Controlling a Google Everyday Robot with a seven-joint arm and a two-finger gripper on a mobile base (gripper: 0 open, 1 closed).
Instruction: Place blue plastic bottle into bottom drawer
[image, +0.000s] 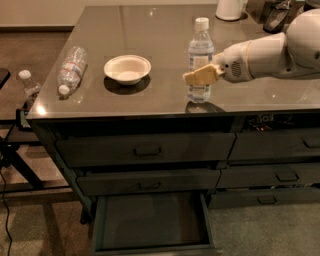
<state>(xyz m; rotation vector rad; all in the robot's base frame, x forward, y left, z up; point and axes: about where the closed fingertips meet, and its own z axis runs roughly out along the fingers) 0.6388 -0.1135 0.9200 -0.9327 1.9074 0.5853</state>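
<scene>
Pincer (199, 76) clamped on the upright bottle (200, 50) at mid-height, near the surface's (150, 106) front edge; bowl (127, 69) well apart leftward; drawer (150, 220) pulled out below.

I work in what looks like an office workroom: carpet (260, 230) underfoot and a bank of grey metal drawers (145, 150) beneath a glossy counter (150, 30), over which my gripper (202, 75) clasps a water bottle (201, 50).

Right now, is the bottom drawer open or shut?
Open: bottom drawer pulled out, floor showing. Tool is at the blue plastic bottle.
</scene>
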